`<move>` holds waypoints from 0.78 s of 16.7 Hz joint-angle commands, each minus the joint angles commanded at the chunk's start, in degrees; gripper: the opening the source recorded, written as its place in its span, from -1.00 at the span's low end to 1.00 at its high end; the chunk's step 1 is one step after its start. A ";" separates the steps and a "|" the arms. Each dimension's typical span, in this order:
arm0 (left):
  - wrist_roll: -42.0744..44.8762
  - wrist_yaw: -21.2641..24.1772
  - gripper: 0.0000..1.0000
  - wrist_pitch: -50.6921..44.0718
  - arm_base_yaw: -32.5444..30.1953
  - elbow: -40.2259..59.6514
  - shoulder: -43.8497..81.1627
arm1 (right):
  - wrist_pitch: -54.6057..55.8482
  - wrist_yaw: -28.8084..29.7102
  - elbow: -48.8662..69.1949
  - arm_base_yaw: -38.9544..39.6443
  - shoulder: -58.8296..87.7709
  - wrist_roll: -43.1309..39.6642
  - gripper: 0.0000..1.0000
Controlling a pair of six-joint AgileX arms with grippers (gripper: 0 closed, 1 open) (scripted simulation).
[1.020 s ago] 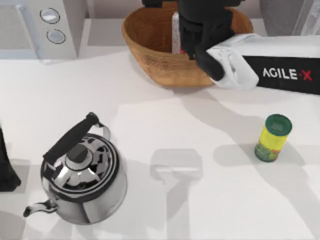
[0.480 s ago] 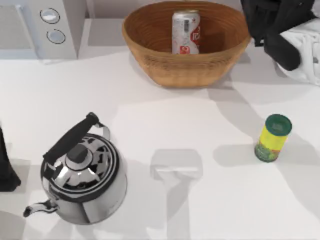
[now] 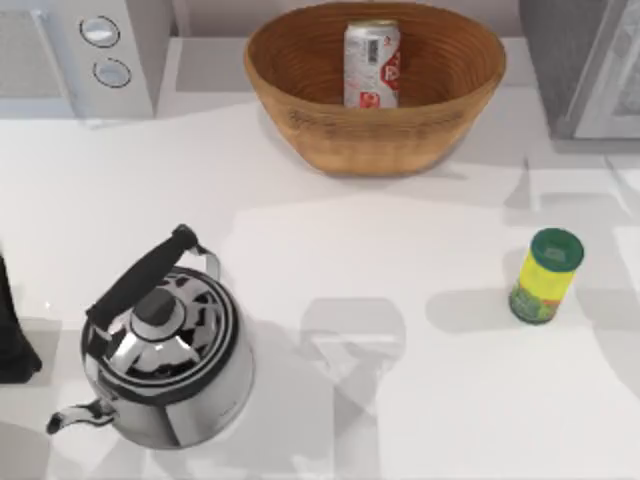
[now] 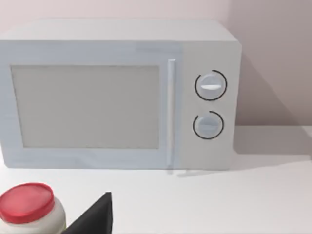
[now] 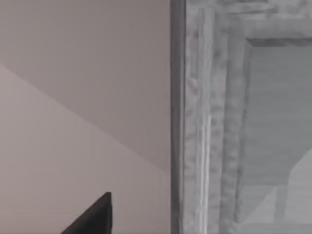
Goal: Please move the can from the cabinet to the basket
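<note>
Now logged: can (image 3: 372, 63) upright in basket (image 3: 300, 120); my right arm withdrew, pincer state indeterminable; task complete.

- A matte black slab of the left arm (image 3: 12, 335) shows at the table's left edge in the top view, smooth and unmarked.
- A plain black wedge, part of the left gripper (image 4: 92, 217), has flat faces and a sharp tip.
- The right gripper (image 5: 92, 217) shows the same black wedge.

Silver-red can (image 3: 371, 64), brown basket (image 3: 330, 130)
</note>
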 joint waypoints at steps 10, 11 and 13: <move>0.00 0.00 1.00 0.00 0.00 0.00 0.00 | -14.53 -14.99 -36.59 -14.31 -47.89 -0.29 1.00; 0.00 0.00 1.00 0.00 0.00 0.00 0.00 | -15.20 -15.69 -38.16 -14.97 -49.54 -0.30 1.00; 0.00 0.00 1.00 0.00 0.00 0.00 0.00 | -15.83 -16.33 -39.58 -15.59 -51.02 -0.31 1.00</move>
